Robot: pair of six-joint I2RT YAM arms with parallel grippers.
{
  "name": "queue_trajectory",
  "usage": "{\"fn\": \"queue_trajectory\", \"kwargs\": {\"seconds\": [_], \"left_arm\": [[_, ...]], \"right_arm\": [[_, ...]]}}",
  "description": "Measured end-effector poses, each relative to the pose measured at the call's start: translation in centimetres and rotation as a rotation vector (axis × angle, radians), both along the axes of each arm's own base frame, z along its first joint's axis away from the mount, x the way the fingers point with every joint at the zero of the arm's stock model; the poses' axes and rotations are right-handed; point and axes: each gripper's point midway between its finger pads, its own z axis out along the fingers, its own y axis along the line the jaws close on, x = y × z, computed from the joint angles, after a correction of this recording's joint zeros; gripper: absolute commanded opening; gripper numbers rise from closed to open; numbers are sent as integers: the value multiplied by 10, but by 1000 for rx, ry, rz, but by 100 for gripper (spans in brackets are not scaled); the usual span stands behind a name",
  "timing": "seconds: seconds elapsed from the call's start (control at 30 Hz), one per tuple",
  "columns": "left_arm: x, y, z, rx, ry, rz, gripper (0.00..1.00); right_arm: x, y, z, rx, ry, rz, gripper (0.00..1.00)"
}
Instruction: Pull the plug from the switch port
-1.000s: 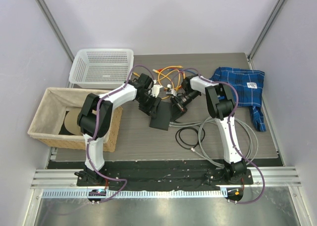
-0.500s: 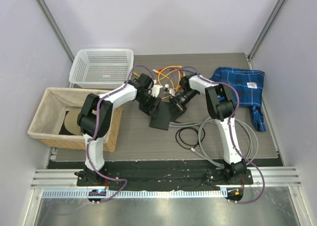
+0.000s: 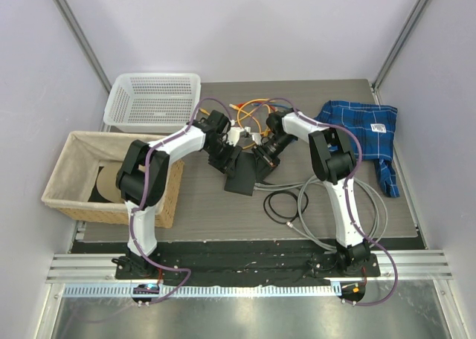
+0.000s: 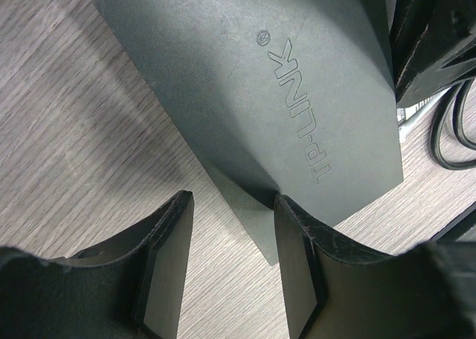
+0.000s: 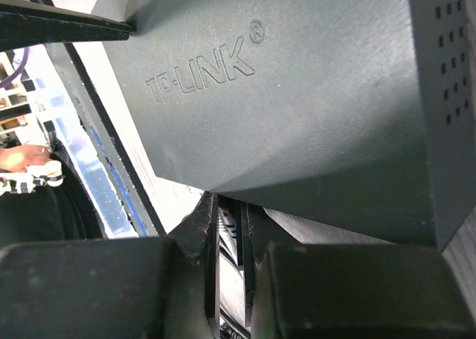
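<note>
L gripper (image 4: 234,201) fingers apart, switch (image 4: 282,79) corner reaches btw them. R gripper (image 5: 229,211) fingers nearly together; cannot tell if clamping sth.

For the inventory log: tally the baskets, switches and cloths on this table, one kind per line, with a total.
Baskets: 2 (white mesh basket, lined wicker basket)
Switches: 1 (black switch)
Cloths: 1 (blue plaid cloth)
Total: 4

Pale lilac walls (image 3: 245,34) enclose a grey wood-grain table (image 3: 216,212).
</note>
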Motion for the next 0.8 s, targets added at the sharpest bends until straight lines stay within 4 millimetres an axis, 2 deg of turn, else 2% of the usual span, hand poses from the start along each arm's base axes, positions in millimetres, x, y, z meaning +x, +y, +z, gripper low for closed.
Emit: {"fn": "queue_trajectory", "kwargs": {"seconds": [0.37, 0.57, 0.7, 0.8], "left_arm": [[0, 0, 0, 0, 0, 0, 51], [0, 0, 0, 0, -1, 0, 51], [0, 0, 0, 0, -1, 0, 51], [0, 0, 0, 0, 0, 0, 51]], "right_arm": [[2, -5, 0, -23, -32, 3, 1], [4, -27, -1, -119, -17, -18, 2], [24, -47, 0, -181, -46, -57, 1], [47, -69, 1, -220, -90, -120, 2]]}}
